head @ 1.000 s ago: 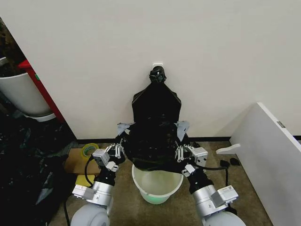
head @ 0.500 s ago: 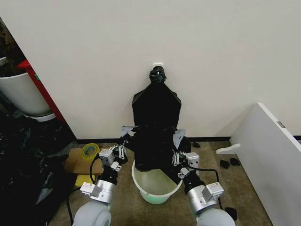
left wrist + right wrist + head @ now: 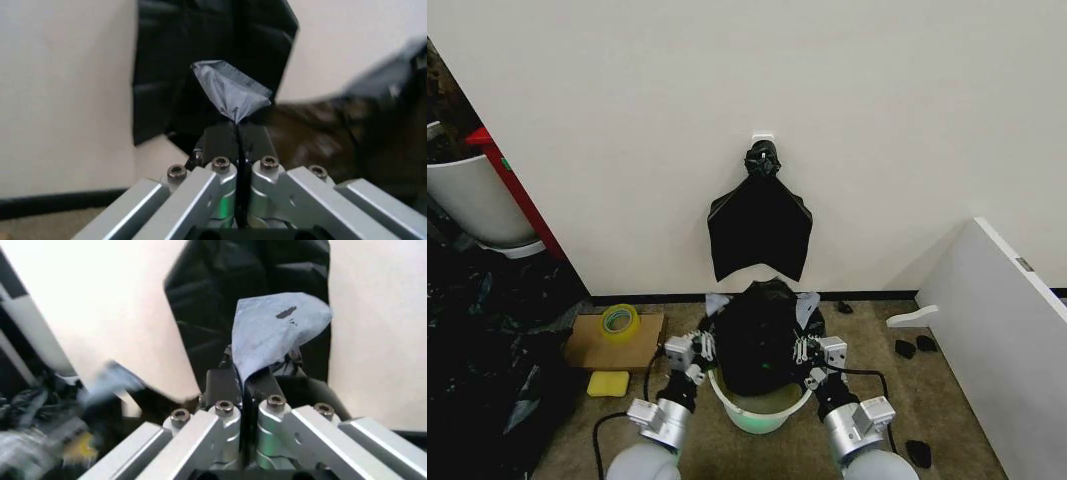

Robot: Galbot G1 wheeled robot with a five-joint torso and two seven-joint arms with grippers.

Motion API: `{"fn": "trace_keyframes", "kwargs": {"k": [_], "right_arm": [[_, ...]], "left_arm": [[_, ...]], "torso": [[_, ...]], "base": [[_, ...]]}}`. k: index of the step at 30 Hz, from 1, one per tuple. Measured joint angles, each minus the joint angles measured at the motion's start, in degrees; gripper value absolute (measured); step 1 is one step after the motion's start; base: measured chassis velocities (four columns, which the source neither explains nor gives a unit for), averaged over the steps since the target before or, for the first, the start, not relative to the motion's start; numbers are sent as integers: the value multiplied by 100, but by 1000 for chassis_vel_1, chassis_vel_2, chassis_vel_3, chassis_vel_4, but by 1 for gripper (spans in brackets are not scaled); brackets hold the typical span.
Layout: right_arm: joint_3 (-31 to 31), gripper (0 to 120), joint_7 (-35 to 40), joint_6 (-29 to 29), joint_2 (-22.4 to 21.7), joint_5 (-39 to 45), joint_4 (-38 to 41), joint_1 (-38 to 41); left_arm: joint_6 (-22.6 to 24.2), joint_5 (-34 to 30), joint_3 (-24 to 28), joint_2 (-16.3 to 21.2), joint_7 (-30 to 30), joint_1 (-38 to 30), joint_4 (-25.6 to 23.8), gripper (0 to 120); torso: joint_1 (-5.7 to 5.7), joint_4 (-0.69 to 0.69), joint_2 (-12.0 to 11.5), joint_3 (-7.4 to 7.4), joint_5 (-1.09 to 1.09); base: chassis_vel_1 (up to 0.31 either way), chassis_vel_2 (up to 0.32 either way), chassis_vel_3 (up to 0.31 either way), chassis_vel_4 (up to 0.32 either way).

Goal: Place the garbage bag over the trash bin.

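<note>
The trash bin stood on the floor directly in front of the robot, a round white bucket with a thick rim and a pale green tint low inside. The garbage bag sat in its mouth as a bulging, glossy black, wrinkled mass, its lower part dipping inside the rim and its top rising well above it. At either side a greyish translucent corner of the bag's rim stuck up.

The left tool was at the bin's left rim, its fingers pressed together on one grey corner, which fanned out above them in the left wrist view. The right tool was at the right rim, likewise clamped on the other grey corner, its fingers closed on a crumpled flap.

Farther left on the floor lay a yellow sponge and a cardboard sheet with a roll of tape on it. Beyond the bin, on the wall, hung a flat, fan-shaped black bag bundle, knotted at the top.
</note>
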Motion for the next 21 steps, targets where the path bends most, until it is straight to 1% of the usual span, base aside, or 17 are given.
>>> {"fn": "trace_keyframes", "kwargs": {"k": [3,5,6,8,10,12,15,16,18,20,21], "right_arm": [[-31,0,13,70,-191,218,35,-50],[-117,0,361,6,-400,392,2,-106],[-117,0,361,6,-400,392,2,-106],[-197,0,874,-295,-603,691,21,-199],[-217,0,1105,-436,-720,924,111,-253],[-210,0,1139,-447,-794,1015,171,-267],[-137,0,988,-264,-891,1146,311,-187],[-87,0,855,-143,-877,1199,367,-136],[-61,0,789,-86,-854,1213,385,-124],[14,0,546,158,-723,1261,410,-93],[18,0,487,214,-694,1294,410,-77]], "left_arm": [[-40,100,166,-36,-20,-34,127,0],[-139,247,264,-61,-54,-51,208,0],[-139,247,264,-61,-54,-51,208,0],[-245,457,292,-55,-113,-20,223,0],[-290,548,289,-8,-140,47,184,0],[-323,586,260,34,-149,95,117,0],[-365,627,115,126,-152,167,-49,0],[-377,658,28,167,-155,146,-138,0],[-379,671,-5,187,-158,116,-169,0],[-380,724,-128,250,-188,-1,-298,0],[-375,740,-162,267,-210,-12,-335,0]], "torso": [[0,0,0,0,0],[0,0,0,0,0],[0,0,0,0,0],[0,0,0,0,1],[0,-1,0,0,0],[-1,0,0,0,0],[-1,0,0,0,-1],[-1,3,0,0,0],[-1,2,0,0,-1],[-1,-2,0,0,-1],[-1,-2,0,0,-1]], "base": [[0,0,0,0],[0,0,0,0],[0,0,0,0],[0,0,0,0],[0,0,0,0],[0,0,0,0],[0,0,0,0],[0,0,0,0],[0,0,0,0],[0,0,0,0],[0,0,0,0]]}}
